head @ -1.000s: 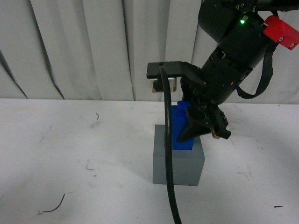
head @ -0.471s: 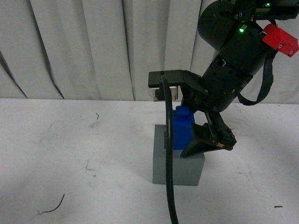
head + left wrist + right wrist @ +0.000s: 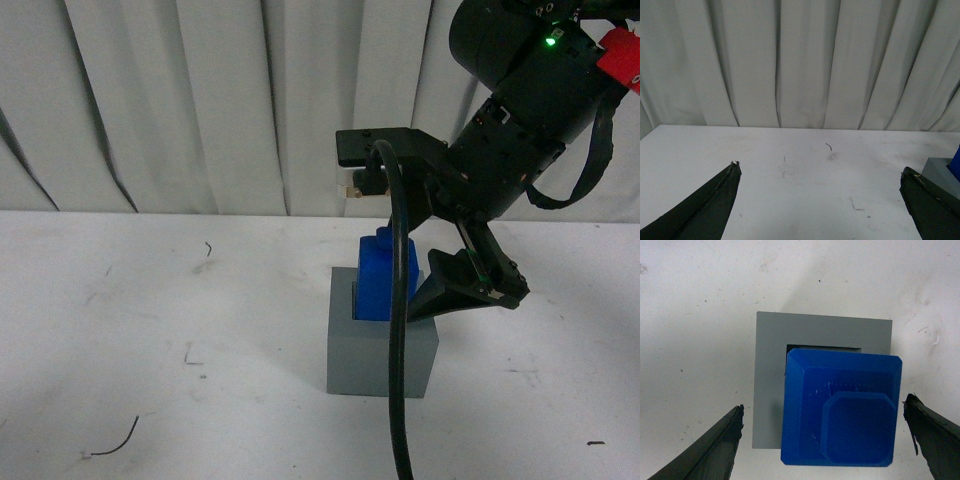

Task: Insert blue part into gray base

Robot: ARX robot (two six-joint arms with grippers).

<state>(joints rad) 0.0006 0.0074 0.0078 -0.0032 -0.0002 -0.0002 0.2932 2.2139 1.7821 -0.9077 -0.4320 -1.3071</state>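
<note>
Black cable [image 3: 400, 400] is hanging closest to the front camera, crossing before the gray base [image 3: 375, 360], which is sitting on the white table [image 3: 180, 300]. The blue part [image 3: 383, 278] is standing upright with its lower end in the base's top recess, most of its body and its knob rising above the cube. In the right wrist view a dark sliver of the recess is showing along one side of the block.

The right gripper [image 3: 823, 405] is hovering spread wide above the block, with the blue part lying between its two fingers and touching neither. In the front view one dark finger [image 3: 465, 290] is slanting down at 3 o'clock from the block, just beside it.

The left gripper [image 3: 820, 169] is also gaping, holding nothing, with bare table between its fingers. Farthest back, a pale curtain [image 3: 200, 100] is hanging at 12 o'clock.
</note>
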